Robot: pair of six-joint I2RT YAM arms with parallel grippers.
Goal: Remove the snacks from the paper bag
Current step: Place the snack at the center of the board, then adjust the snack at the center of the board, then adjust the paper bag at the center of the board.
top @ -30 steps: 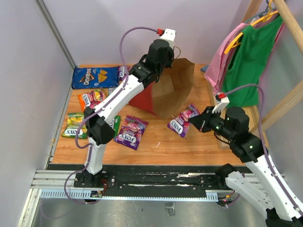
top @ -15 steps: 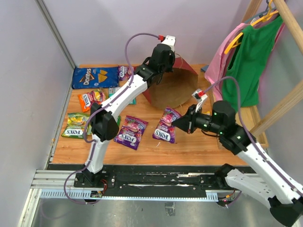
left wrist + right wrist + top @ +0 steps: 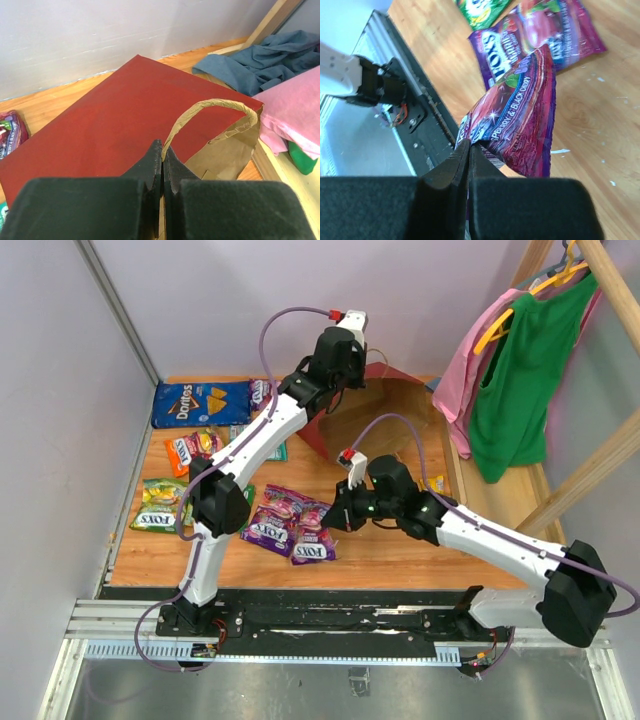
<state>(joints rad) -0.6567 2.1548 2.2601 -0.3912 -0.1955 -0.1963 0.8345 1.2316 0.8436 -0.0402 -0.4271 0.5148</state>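
The paper bag (image 3: 385, 420), red outside and brown inside, lies at the back of the table with its mouth facing right. My left gripper (image 3: 340, 370) is shut on its twisted paper handle (image 3: 210, 105), above the red side (image 3: 110, 115). My right gripper (image 3: 335, 520) is shut on the edge of a purple-pink Fox's candy bag (image 3: 312, 542), which also shows in the right wrist view (image 3: 520, 120), held low over the table and over another Fox's bag (image 3: 272, 520). The blue Doritos bag (image 3: 200, 402), an orange packet (image 3: 195, 448) and a green packet (image 3: 160, 505) lie at the left.
A small yellow packet (image 3: 436, 483) lies right of the bag. Green (image 3: 515, 370) and pink (image 3: 470, 370) clothes hang on a wooden rack at the right, with a blue cloth (image 3: 260, 65) below. The arms' black rail (image 3: 300, 620) runs along the near edge.
My right gripper has carried the Fox's bag left and nearer, from beside the bag mouth to the other Fox's bag. The left gripper has lowered the paper bag's handle a little.
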